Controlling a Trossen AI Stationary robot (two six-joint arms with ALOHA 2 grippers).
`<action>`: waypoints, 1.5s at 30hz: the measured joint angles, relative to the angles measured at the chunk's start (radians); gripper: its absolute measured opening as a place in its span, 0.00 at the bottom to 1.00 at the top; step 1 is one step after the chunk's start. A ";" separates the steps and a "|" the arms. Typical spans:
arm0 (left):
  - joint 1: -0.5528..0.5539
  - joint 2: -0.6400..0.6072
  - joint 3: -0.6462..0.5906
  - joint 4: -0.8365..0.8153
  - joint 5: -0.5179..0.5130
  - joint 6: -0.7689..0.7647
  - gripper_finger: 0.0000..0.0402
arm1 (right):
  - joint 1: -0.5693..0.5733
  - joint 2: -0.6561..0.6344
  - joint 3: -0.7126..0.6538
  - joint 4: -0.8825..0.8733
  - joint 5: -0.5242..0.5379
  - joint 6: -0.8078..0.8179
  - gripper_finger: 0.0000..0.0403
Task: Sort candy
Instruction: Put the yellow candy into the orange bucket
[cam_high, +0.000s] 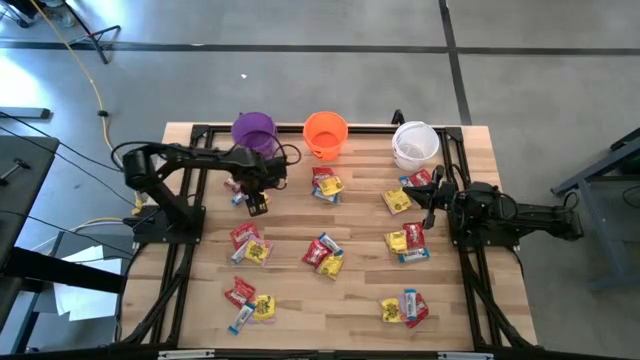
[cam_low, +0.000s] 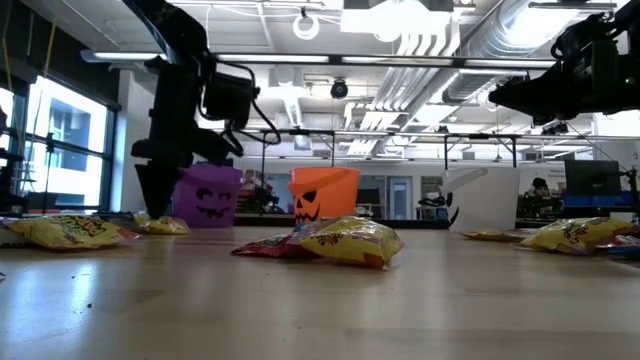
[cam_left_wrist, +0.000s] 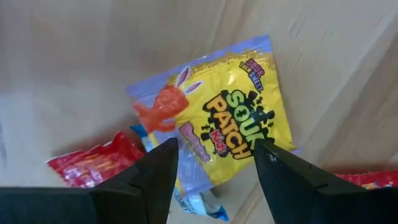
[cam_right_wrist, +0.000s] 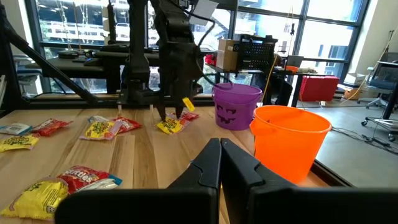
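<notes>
My left gripper (cam_left_wrist: 214, 149) (cam_high: 257, 200) points straight down, open, near the table's far left. Its fingers stand on either side of a yellow candy packet (cam_left_wrist: 239, 124) lying flat on the wood, close above it. Beside that packet lie a red packet (cam_left_wrist: 93, 165) and a blue-and-white bar (cam_left_wrist: 193, 202). Small heaps of candy are spread over the table (cam_high: 323, 255) (cam_high: 405, 240). My right gripper (cam_right_wrist: 221, 162) (cam_high: 432, 205) waits shut and level at the right side, holding nothing.
A purple bucket (cam_high: 254, 130), an orange bucket (cam_high: 325, 133) and a white bucket (cam_high: 415, 143) stand in a row along the far edge. More candy heaps lie at the near left (cam_high: 250, 300), near right (cam_high: 403, 308) and centre far (cam_high: 325, 185).
</notes>
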 joint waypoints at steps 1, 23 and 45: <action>0.000 0.016 0.006 -0.006 0.003 0.004 0.50 | 0.000 0.000 0.000 0.000 0.000 0.000 0.00; 0.009 0.026 0.064 -0.144 0.087 -0.011 0.21 | 0.000 0.000 0.000 0.000 0.000 0.000 0.00; -0.070 -0.057 0.064 -0.082 0.068 0.186 0.20 | 0.000 0.000 0.000 0.000 0.000 0.000 0.00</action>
